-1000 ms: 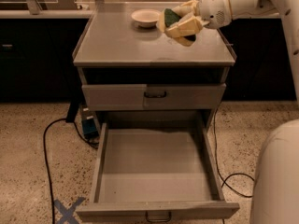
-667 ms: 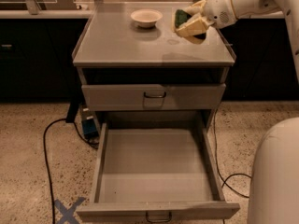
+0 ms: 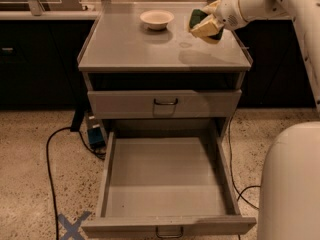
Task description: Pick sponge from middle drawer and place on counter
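Observation:
My gripper (image 3: 206,23) is shut on the sponge (image 3: 202,24), dark green on a yellow body, and holds it above the right rear part of the grey counter (image 3: 130,49). The sponge casts a shadow on the counter below it. The middle drawer (image 3: 167,176) is pulled wide open below, its flat grey floor bare, its wire handle at the front edge.
A white bowl (image 3: 156,19) stands at the back of the counter, left of the sponge. Another grey drawer front with a handle (image 3: 165,103) is shut above the open drawer. Dark benches flank the cabinet. A black cable (image 3: 50,159) and a blue tape cross (image 3: 70,226) lie on the floor. My white base (image 3: 292,184) is at the lower right.
My gripper has carried the sponge a little farther back and to the right over the counter.

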Robot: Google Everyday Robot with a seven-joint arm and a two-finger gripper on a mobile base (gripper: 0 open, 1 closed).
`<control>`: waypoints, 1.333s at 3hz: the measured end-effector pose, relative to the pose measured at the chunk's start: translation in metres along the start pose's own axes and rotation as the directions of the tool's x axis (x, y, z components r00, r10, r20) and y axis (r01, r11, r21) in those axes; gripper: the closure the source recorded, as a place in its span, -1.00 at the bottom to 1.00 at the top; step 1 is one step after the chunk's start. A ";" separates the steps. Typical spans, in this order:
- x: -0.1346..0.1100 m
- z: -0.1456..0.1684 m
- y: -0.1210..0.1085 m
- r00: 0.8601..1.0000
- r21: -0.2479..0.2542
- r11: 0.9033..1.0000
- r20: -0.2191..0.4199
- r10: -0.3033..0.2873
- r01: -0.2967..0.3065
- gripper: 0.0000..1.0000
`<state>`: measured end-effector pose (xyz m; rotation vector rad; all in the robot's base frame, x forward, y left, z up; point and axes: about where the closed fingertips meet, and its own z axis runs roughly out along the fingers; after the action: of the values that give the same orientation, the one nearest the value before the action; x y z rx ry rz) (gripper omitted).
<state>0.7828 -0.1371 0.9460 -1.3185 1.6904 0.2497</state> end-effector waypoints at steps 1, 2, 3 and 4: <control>0.001 0.037 0.001 1.000 -0.033 0.999 0.011 -0.013 0.013 1.00; 0.001 0.078 -0.001 0.999 -0.056 0.998 0.017 -0.028 0.029 1.00; 0.010 0.111 0.000 1.000 -0.078 0.997 -0.018 -0.018 0.016 1.00; 0.019 0.131 0.000 0.997 -0.084 0.996 -0.071 -0.006 0.000 1.00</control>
<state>0.8541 -0.0645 0.8612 -1.4062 1.7537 0.2782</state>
